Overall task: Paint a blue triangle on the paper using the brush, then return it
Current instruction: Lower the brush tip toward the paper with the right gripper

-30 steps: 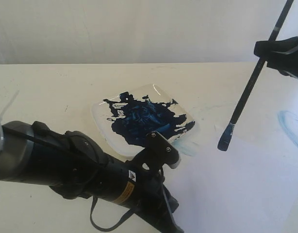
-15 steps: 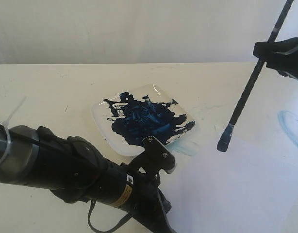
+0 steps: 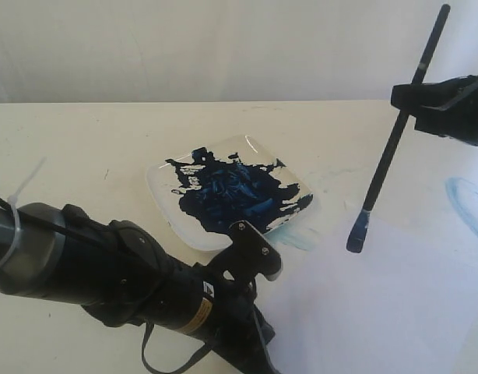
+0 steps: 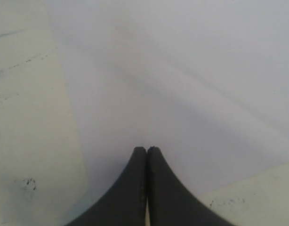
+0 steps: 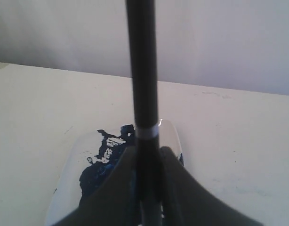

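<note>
The brush (image 3: 388,152), long and black with dark blue bristles, hangs tilted in my right gripper (image 3: 414,97), which is shut on its handle high above the table. Its tip is close over the far corner of the paper (image 3: 379,304), beside the plate. Whether it touches the sheet I cannot tell. In the right wrist view the brush (image 5: 142,70) runs between the fingers of the right gripper (image 5: 147,150). My left gripper (image 4: 147,149) is shut with nothing in it, its tips down on the paper (image 4: 182,84) near an edge. No blue triangle shows on the sheet.
A square white plate (image 3: 163,185) smeared with dark blue paint lies left of the paper, also in the right wrist view (image 5: 64,188). A faint light-blue curved smear (image 3: 465,202) marks the table at the right. The bulky left arm (image 3: 130,280) fills the lower left.
The right gripper has moved left and slightly down with the brush, bringing the bristles lower toward the paper's corner. The left arm settled a little lower and has held still since.
</note>
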Controlling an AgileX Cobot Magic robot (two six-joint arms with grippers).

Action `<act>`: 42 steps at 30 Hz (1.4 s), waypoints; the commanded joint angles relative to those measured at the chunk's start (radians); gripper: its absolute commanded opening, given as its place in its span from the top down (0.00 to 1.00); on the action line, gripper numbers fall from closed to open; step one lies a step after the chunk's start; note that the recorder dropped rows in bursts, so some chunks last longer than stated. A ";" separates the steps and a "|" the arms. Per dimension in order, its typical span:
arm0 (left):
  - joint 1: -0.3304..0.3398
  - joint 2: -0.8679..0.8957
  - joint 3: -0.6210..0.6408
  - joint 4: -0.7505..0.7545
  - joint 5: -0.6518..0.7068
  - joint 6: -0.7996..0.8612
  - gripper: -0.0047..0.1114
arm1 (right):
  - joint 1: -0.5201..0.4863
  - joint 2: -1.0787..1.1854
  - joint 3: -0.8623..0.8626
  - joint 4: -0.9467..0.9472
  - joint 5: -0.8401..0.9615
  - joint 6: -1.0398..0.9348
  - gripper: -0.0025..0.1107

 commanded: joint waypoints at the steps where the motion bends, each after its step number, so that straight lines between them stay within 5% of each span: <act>1: -0.001 -0.002 0.007 0.010 -0.010 0.003 0.96 | 0.024 -0.005 0.003 0.011 0.022 -0.033 0.98; 8: -0.001 -0.002 0.007 0.010 -0.010 0.003 0.96 | 0.111 -0.095 0.003 0.009 0.019 -0.083 0.98; 42: -0.001 -0.002 0.007 0.010 -0.010 0.001 0.96 | 0.111 0.025 0.073 -0.025 0.043 -0.160 0.98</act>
